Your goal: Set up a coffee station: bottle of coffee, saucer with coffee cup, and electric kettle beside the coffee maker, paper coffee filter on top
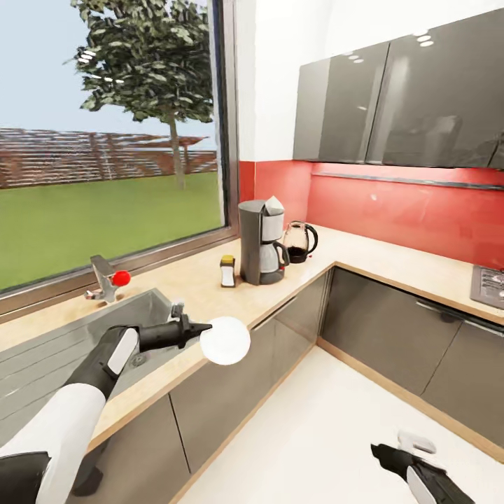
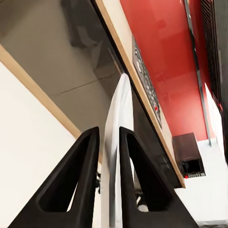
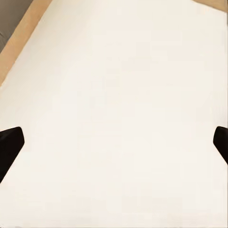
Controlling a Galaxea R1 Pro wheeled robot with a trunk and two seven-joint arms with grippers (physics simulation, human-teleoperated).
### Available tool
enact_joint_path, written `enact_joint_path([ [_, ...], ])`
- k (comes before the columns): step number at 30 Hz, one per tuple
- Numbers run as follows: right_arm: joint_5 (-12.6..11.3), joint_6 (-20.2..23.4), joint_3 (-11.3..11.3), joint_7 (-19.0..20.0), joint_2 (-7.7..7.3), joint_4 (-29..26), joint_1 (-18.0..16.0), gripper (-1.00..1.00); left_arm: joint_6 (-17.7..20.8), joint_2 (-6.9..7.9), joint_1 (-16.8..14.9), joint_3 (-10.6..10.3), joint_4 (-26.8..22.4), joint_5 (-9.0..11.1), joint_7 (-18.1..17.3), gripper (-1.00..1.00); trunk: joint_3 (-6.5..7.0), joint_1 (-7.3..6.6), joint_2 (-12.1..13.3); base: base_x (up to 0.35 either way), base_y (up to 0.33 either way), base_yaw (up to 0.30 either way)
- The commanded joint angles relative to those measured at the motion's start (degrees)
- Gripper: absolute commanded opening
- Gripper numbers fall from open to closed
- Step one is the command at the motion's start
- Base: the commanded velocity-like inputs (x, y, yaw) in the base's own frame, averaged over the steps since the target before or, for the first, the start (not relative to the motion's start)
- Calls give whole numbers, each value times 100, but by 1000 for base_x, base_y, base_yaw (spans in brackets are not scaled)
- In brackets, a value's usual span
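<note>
A: Saucer (image 1: 225, 340) — where is it sitting in the head view?
B: It's hanging in the left gripper (image 1: 203, 327), pinched at its rim, out past the countertop (image 1: 210, 280) edge and over the floor (image 1: 315, 427), just in front of the sink (image 1: 63, 350).
A: Other task things?
B: Coffee maker (image 1: 261, 241) is standing in the counter corner with a paper filter (image 1: 274, 205) on top, electric kettle (image 1: 299, 242) just beside it toward the red backsplash, bottle of coffee (image 1: 227, 271) just beside it toward the window. Right gripper (image 1: 381, 451) is hanging low over the floor, well apart from all that.
A: Left wrist view?
B: Both black fingers (image 2: 78, 190) are pressing in on the saucer (image 2: 118, 142), seen edge-on between them — clamped. Cabinet fronts and the stovetop (image 2: 145, 78) are showing behind.
A: Right wrist view?
B: Fingertips (image 3: 9, 147) are sitting at opposite edges of the frame, spread wide, nothing between them — pale floor (image 3: 118, 109) beyond.
</note>
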Motion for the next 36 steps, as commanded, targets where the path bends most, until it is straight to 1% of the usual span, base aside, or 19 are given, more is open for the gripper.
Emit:
enact_joint_path([
  [1, -13, -111, -12, 2, 49, 329, -6, 100, 14, 0, -4, 11, 0, -24, -27, -100, -9, 4, -14, 0, 0, -266],
  [2, 62, -255, -10, 4, 96, 798, -6, 100, 14, 0, -4, 12, 3, -29, -27, -100, -6, 4, -14, 0, 0, -254],
  [3, 154, -324, -10, 6, 115, 1109, -6, 100, 14, 0, -4, 15, 14, -30, -26, -100, -4, 4, -14, 0, 0, -191],
  [4, 320, -382, -9, 8, 131, 1472, -5, 100, 13, -2, -4, 17, 35, -33, -25, -100, -2, 4, -14, 0, 0, -98],
  [5, 450, -406, -12, 9, 137, 1662, -5, 100, 12, -1, -4, 18, 46, -38, -23, -100, -2, 4, -14, 0, 0, -62],
  [7, 661, -422, -15, 13, 143, 1885, 16, 100, 8, 8, 22, 21, 59, -53, -15, -100, -1, 4, -14, 0, 0, -33],
  [10, 810, -414, -12, 24, 203, 1995, 175, 100, -85, 24, 157, 47, 61, -64, -3, -100, -1, 4, -14, 0, 0, -11],
  [11, 938, -424, -13, 21, 293, 2021, 250, 100, -344, 31, 242, 58, 70, -62, 4, -100, -1, 4, -14, 0, 0, -2],
  [12, 989, -426, -11, 20, 331, 2026, 281, 100, -434, 32, 258, 60, 73, -64, 7, -100, -1, 4, -14, 0, 0, -1],
  [13, 1066, -430, -15, 16, 415, 2030, 343, 100, -537, 51, 276, 68, 81, -61, 9, -100, -1, 4, -14, 0, 0, 0],
  [17, 1118, -434, -17, -27, 497, 2033, 385, 100, -694, 71, 303, 58, 116, -66, 18, -100, -1, 4, -14, 0, 0, 0],
  [18, 1121, -434, -17, -35, 512, 2033, 390, 100, -809, 74, 345, 62, 156, -65, 22, -100, -1, 4, -14, 0, 0, 0],
  [19, 1131, -440, -17, -12, 574, 2037, 404, 100, -1214, 80, 470, 82, 272, -61, 30, -100, -1, 4, -14, 0, 0, 0],
  [23, 1133, -446, -17, 3, 670, 2034, 503, 100, -1533, 94, 547, 96, 337, -50, 36, -100, -1, 4, -14, 0, 0, 0],
  [24, 1128, -453, -17, -21, 742, 2034, 529, 100, -1629, 83, 566, 105, 342, 2, 44, -100, -1, 4, -14, 90, -21, 0],
  [26, 1128, -452, -23, -21, 805, 2034, 533, 100, -1639, 63, 567, 161, 341, 0, 46, -100, -1, 4, -14, 180, -92, 0],
  [27, 1127, -449, -25, -32, 835, 2034, 534, 100, -1644, 46, 567, 244, 341, 2, 54, -100, -1, 4, -14, 252, -152, 0],
  [33, 1123, -447, -26, -29, 864, 2034, 571, 100, -1634, 30, 567, 460, 308, 13, 90, -100, -1, 4, -14, 271, -167, 0],
  [36, 1120, -447, -26, -20, 915, 2034, 587, 100, -1631, 27, 567, 578, 323, 15, 95, -100, -1, 4, -14, 279, -173, 0],
])
